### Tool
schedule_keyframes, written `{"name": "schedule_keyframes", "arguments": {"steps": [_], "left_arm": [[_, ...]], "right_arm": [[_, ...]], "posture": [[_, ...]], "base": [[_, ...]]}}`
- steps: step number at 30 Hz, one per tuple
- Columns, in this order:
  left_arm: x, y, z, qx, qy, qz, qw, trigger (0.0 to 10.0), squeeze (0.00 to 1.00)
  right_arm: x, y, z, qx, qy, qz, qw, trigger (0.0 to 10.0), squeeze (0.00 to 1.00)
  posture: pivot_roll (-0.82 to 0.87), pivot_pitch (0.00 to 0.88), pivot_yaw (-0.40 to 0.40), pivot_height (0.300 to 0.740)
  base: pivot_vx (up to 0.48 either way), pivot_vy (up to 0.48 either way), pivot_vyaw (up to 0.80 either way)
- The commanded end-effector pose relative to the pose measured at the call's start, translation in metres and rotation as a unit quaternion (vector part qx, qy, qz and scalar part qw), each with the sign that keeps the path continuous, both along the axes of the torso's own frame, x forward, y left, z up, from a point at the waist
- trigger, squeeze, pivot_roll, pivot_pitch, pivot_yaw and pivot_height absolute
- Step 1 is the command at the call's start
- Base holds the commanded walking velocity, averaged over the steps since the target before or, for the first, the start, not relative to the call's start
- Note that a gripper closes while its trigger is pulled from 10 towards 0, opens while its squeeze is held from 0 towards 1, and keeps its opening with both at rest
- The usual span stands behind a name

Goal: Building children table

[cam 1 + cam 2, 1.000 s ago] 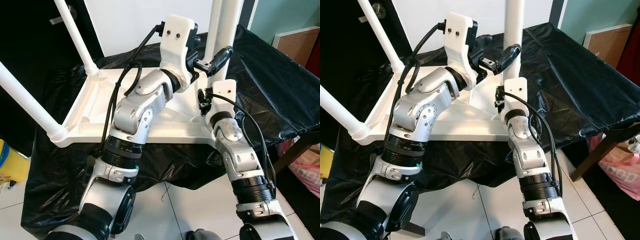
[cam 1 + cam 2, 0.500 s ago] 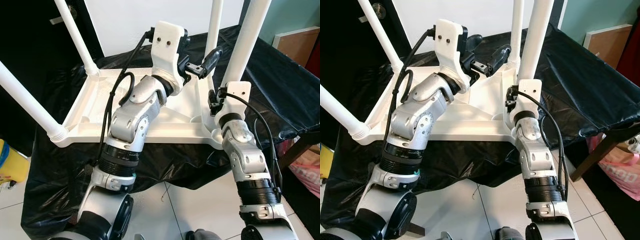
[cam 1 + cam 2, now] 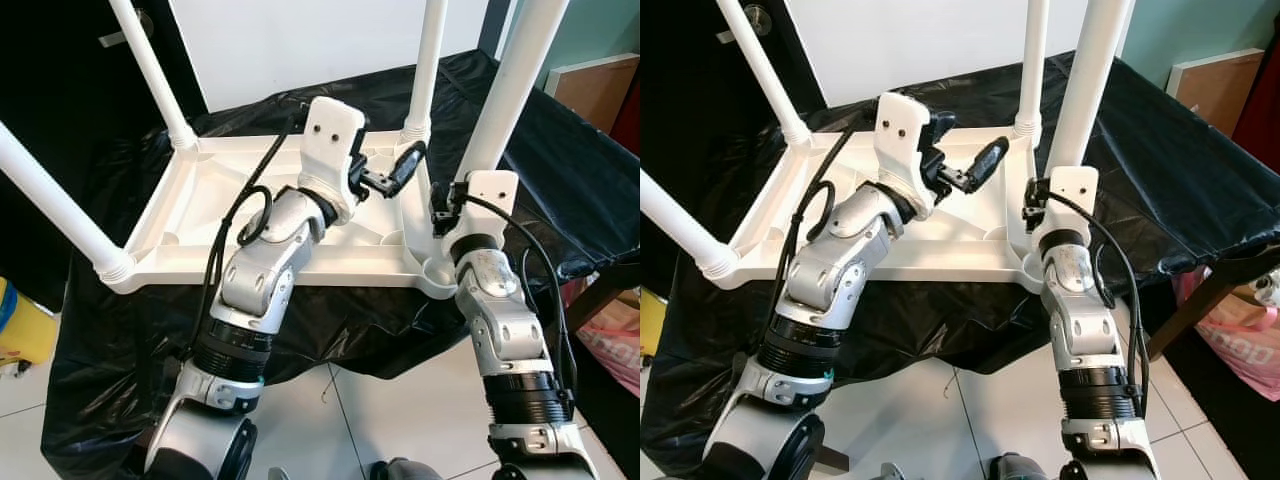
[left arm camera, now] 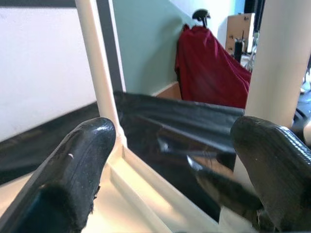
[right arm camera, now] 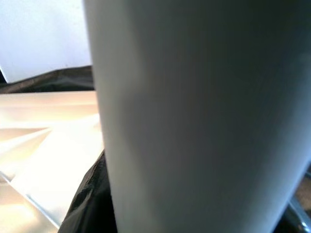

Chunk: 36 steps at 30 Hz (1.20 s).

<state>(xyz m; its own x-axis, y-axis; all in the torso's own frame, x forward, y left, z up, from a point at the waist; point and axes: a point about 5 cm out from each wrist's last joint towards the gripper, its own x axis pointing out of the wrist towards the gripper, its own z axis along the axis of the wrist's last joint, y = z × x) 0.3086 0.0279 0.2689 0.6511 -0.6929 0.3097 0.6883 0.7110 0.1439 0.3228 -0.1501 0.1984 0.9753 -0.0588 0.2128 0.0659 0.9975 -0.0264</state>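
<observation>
**White plastic tabletop upside down, legs pointing up**

White plastic makes up the children's table [image 3: 300,215], which lies inverted on a counter [image 3: 560,170] draped in black sheeting. Its underside is a shallow ribbed tray with raised rims and moulded corner sockets. The long side of the tabletop runs across the robot's front.

Four round white legs rise from the corners. The far left leg [image 3: 150,70] and the near left leg [image 3: 50,200] lean outward to the left. The far right leg [image 3: 428,65] stands nearly upright in its socket. The near right leg [image 3: 510,85] rises from the near right corner and tilts slightly to the right.

The left end effector [image 3: 392,172] hovers over the right part of the tray, between the two right legs, its black fingers [image 4: 73,170] spread apart with nothing between them. The right end effector [image 3: 470,180] is at the base of the near right leg, close against it; the right wrist view shows that leg very near, but whether the fingers are closed on it cannot be told.

A red cloth [image 4: 209,68] hangs in the background of the left wrist view.
</observation>
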Motion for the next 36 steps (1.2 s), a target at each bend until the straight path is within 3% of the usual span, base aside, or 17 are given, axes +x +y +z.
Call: {"name": "schedule_keyframes", "arguments": {"steps": [1,3,19,26,36], "left_arm": [[-0.003,0.0,-0.001,0.005,-0.008,-0.002,1.0,10.0,0.0],[-0.011,-0.001,-0.011,0.016,-0.008,-0.03,0.999,10.0,0.0],[-0.019,0.009,-0.037,0.04,0.016,-0.04,0.998,10.0,0.0],[-0.03,0.011,-0.064,0.075,0.047,-0.072,0.993,10.0,0.0],[-0.037,0.011,-0.076,0.082,0.069,-0.099,0.989,10.0,0.0]], "right_arm": [[-0.002,0.002,0.003,-0.004,-0.011,0.005,1.0,10.0,0.0],[-0.004,0.003,0.001,-0.006,-0.01,0.006,1.0,10.0,0.0],[-0.008,0.006,-0.003,-0.012,-0.01,0.017,1.0,10.0,0.0],[-0.013,0.009,-0.012,-0.011,-0.002,0.031,0.999,10.0,0.0],[-0.014,0.008,-0.019,-0.012,0.008,0.031,0.999,10.0,0.0]], "posture": [[-0.18,0.098,0.033,0.74],[-0.17,0.104,0.034,0.74],[-0.17,0.11,0.033,0.74],[-0.17,0.113,0.036,0.74],[-0.17,0.104,0.036,0.74]], "base": [[0.0,0.0,0.0],[0.0,0.0,0.0],[0.0,0.0,0.0],[0.0,0.0,0.0],[0.0,0.0,0.0]]}}
